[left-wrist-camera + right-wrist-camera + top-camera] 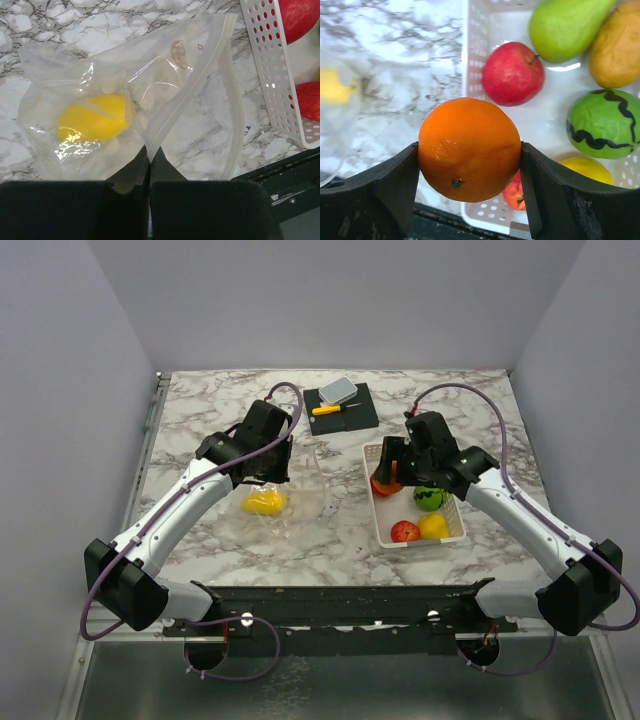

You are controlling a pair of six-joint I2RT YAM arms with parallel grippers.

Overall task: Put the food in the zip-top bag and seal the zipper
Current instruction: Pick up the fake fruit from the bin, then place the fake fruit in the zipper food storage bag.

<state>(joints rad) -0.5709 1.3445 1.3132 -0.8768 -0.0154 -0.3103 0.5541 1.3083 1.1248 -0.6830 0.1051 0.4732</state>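
A: Which step is in hand now?

B: Filling. The bag [100, 65] lies left of the basket [272, 75], with one yellow fruit [92, 120] inside (zipper [192, 85] not sealed). The left claw [149, 152] pinches its rim.

A: And next?

B: The right claw [469, 150] clamps the orange [469, 135] over the basket's edge. I think it must carry the orange into the bag's mouth.

Open lane: bare marble tabletop [340, 530] lies between clear dotted plastic bag [300, 490] and white perforated plastic basket [383, 525]. Obstacles: basket wall stands beside round orange toy fruit [465, 125] in right gripper [469, 147]; left gripper [149, 151] pinches bag rim.
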